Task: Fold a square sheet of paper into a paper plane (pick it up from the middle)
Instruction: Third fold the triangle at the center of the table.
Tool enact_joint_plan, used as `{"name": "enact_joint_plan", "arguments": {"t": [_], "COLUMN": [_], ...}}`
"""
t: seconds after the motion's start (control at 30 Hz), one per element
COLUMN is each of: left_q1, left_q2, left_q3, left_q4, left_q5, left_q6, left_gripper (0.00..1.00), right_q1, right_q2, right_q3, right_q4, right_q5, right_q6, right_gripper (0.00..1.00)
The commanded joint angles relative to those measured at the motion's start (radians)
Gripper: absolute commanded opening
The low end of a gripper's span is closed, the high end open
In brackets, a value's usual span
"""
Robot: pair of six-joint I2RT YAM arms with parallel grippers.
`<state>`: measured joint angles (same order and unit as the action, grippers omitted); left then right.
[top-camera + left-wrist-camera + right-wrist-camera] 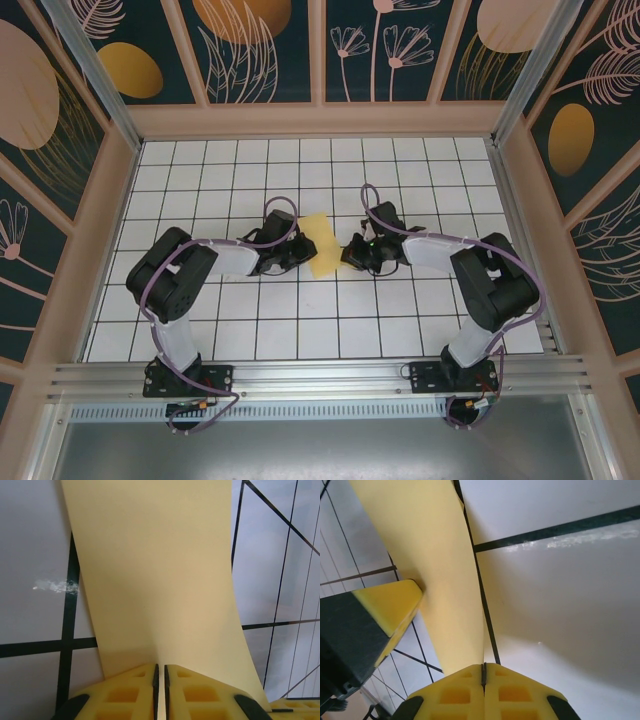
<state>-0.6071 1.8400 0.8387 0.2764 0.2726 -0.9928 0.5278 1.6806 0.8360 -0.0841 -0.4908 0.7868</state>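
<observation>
The yellow paper (321, 243) spans mid-table between both arms: thin, limp, easily creased; the left gripper (160, 669) is open at one edge, the right gripper (483, 667) pinches the opposite edge; best held lightly at the edges, never tugged.

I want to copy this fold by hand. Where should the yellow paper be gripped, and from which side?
Probably by its opposite side edges, coming in low from the left and the right. The paper is a thin, narrow strip, so only an edge fits between fingers. The left gripper is open and the right gripper pinches one edge that way.
</observation>
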Motion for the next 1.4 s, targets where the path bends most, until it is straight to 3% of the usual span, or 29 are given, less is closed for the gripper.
{"name": "enact_joint_plan", "arguments": {"t": [0.0, 0.43, 0.9, 1.23, 1.37], "left_q1": [0.002, 0.009, 0.010, 0.011, 0.016], "left_q2": [-0.066, 0.024, 0.095, 0.059, 0.013], "left_q3": [0.049, 0.178, 0.171, 0.186, 0.188], "left_q4": [-0.040, -0.192, -0.194, -0.166, -0.156], "left_q5": [-0.046, -0.227, -0.194, -0.131, -0.170], "left_q6": [0.087, 0.147, 0.148, 0.144, 0.137], "left_gripper": [0.17, 0.15, 0.11, 0.12, 0.12], "right_q1": [0.014, 0.042, 0.070, 0.078, 0.078], "right_q2": [0.007, 0.002, 0.071, 0.158, 0.173], "right_q3": [0.035, 0.067, 0.146, 0.183, 0.186], "right_q4": [-0.055, -0.095, -0.002, 0.063, 0.071], "right_q5": [0.033, 0.046, -0.019, -0.031, -0.023], "right_q6": [-0.025, -0.012, -0.010, -0.002, -0.007], "right_gripper": [0.00, 0.00, 0.00, 0.00, 0.00]}}
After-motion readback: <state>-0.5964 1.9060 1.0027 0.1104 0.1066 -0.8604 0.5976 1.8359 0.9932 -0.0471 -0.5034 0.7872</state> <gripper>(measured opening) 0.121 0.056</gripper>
